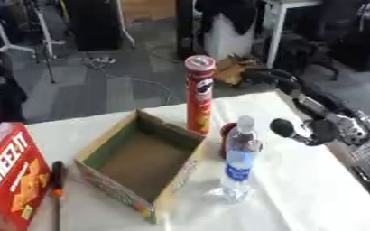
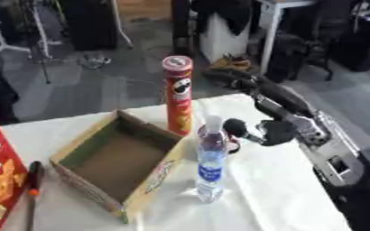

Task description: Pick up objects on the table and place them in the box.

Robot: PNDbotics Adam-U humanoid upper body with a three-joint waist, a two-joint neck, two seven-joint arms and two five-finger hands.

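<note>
At table centre: open cardboard box (image 1: 141, 164) sitting empty, Pringles can (image 1: 199, 94) standing behind, water bottle (image 1: 238, 160) w/ red object (image 1: 227, 135) partly hiding behind it. Right hand (image 2: 269, 131) hovering nearby; finger state indiscernible. Cheez-It box (image 1: 11, 176) cut off at left.

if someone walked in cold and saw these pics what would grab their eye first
Probably the tall red chip can, standing upright just behind the far right corner of the open cardboard box, which looks empty. Next, the clear water bottle upright right of the box, with a dark red thing partly hidden behind it. The robot's right hand reaches in from the right near the bottle, and a red Cheez-It box fills the lower left corner.
</note>
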